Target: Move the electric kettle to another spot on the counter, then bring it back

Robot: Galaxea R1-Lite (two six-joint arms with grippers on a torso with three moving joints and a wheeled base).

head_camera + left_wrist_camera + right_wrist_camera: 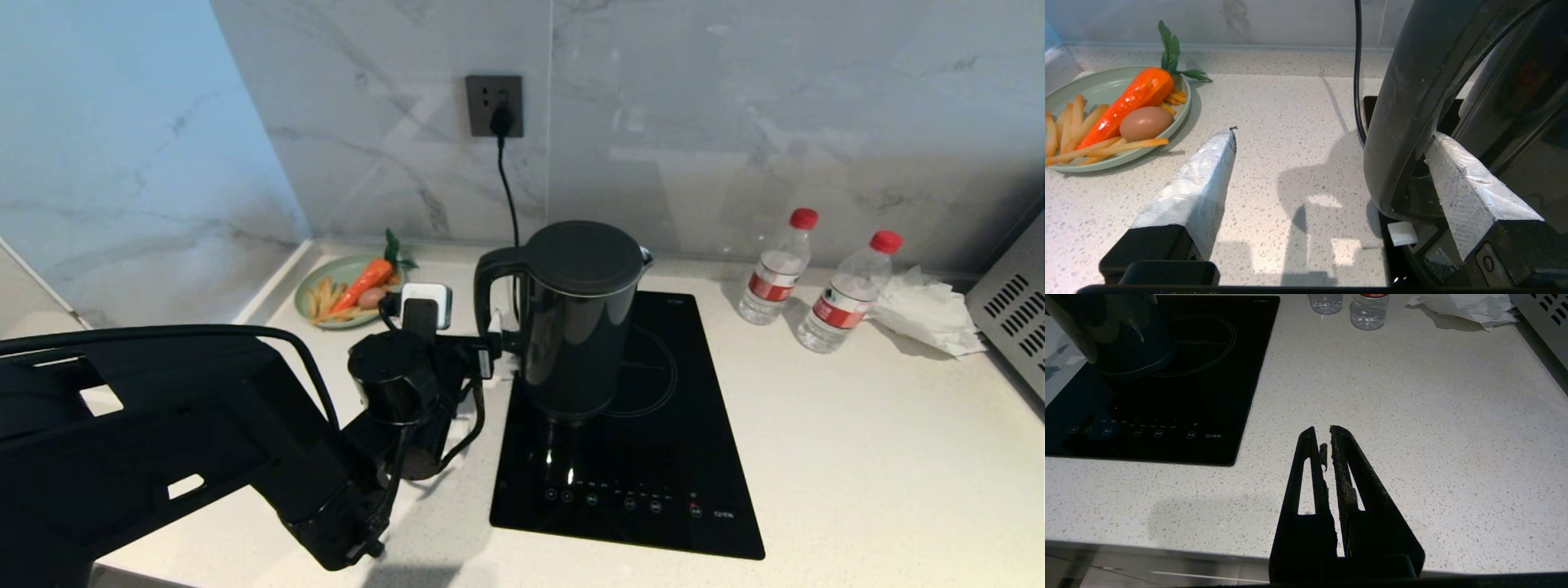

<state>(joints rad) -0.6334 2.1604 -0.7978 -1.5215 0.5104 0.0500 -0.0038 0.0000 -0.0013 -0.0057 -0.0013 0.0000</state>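
You see the electric kettle (575,318) standing upright on the black cooktop panel (653,457), its long axis vertical, its lid on top. Its spout points toward the two water bottles (775,265) on the right, and its loop handle (492,286) faces left toward the green plate (331,282) holding a carrot, an egg and fries. The cooktop sits in the white speckled counter (857,457). Note that the left gripper (1327,151) is level at the handle with its jaws spread wide: one finger (1466,183) lies inside the loop against the handle, the other stands clear over bare counter, so nothing appears to be clamped. From the right wrist view, the right gripper (1327,441) hangs above the counter's front edge, well apart from the kettle, with its jaws nearly together and holding nothing.
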